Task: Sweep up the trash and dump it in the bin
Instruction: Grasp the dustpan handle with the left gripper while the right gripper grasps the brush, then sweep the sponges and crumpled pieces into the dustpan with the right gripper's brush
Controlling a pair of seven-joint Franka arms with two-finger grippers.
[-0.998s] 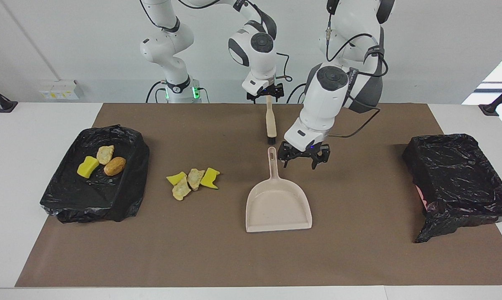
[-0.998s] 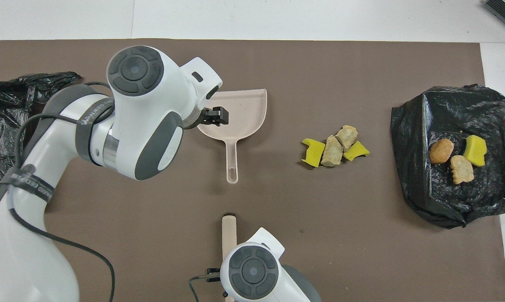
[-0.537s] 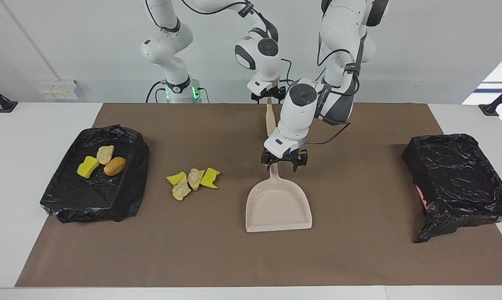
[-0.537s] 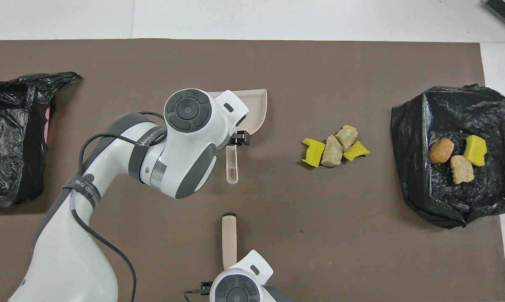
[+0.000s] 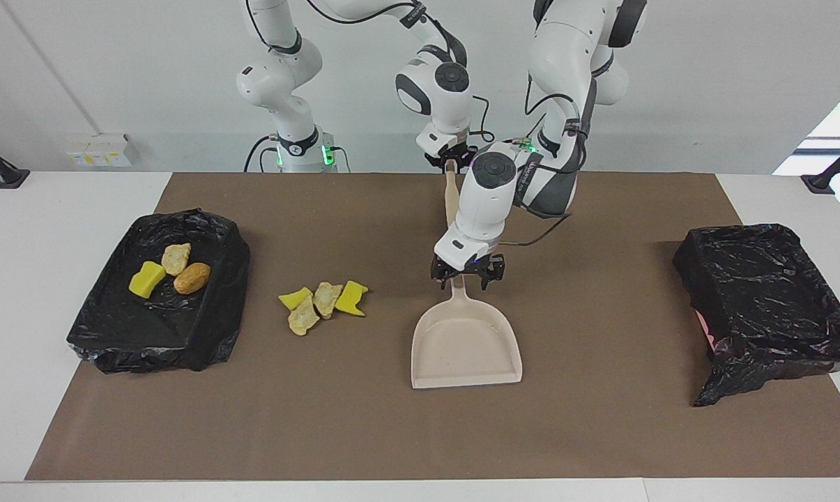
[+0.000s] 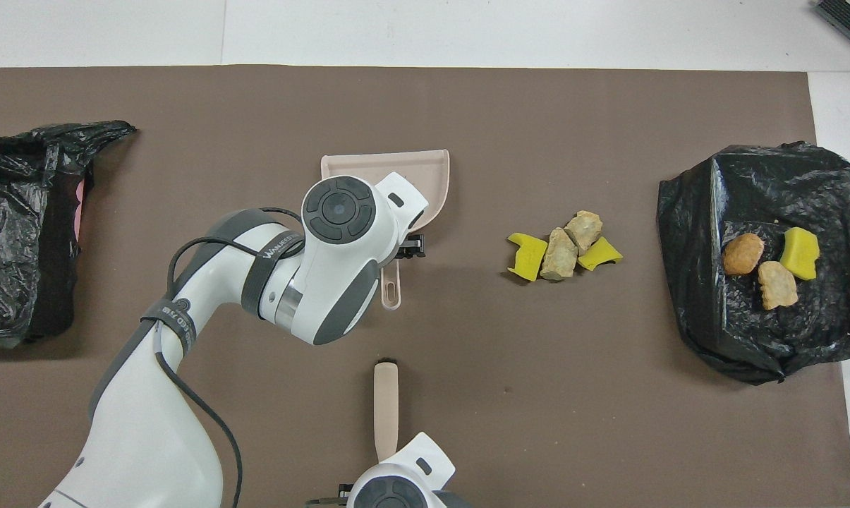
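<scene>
Trash: 4 pcs on mat, 3 in bin.

We see the scene brightly and evenly lit, with soft, diffuse light that seems to fall from overhead. Shadows are faint and short: a thin dark edge hugs the dustpan, and we find a slightly deeper patch beside the black-lined bin at the left arm's end. The wrinkled black liner of the other bin throws small white glints. At the edge of the facing view we notice a window washed out to near white. Both views look sharp across the brown mat, with no motion blur and straight table edges.
</scene>
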